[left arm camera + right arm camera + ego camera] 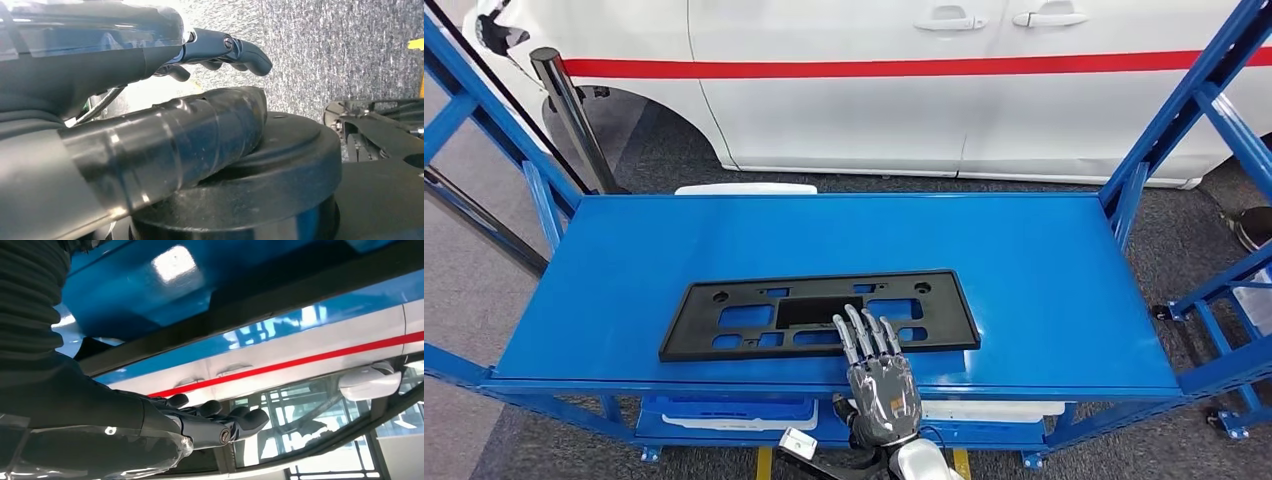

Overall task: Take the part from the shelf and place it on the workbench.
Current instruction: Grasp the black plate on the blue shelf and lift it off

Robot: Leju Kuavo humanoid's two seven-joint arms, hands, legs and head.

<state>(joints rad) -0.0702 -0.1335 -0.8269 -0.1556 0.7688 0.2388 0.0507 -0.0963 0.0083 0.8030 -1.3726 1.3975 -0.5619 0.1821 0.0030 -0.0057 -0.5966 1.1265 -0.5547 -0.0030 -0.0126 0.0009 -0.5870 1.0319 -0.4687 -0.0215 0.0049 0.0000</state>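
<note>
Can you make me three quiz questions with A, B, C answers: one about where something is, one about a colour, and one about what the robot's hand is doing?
1. Where does the black flat plastic frame lie?
A. on the blue metal shelf
B. on the floor
C. on a chair

2. What colour is the stripe on the white car?
A. green
B. red
C. yellow

3. What is the robot's right hand doing?
A. lifting the frame high
B. reaching with fingers stretched over the frame's near edge
C. holding a cup

Answers:
1 A, the frame lies flat on the shelf's top.
2 B, a red line runs along the car's side.
3 B, the fingers lie spread over the edge and the frame is still flat on the shelf.
</note>
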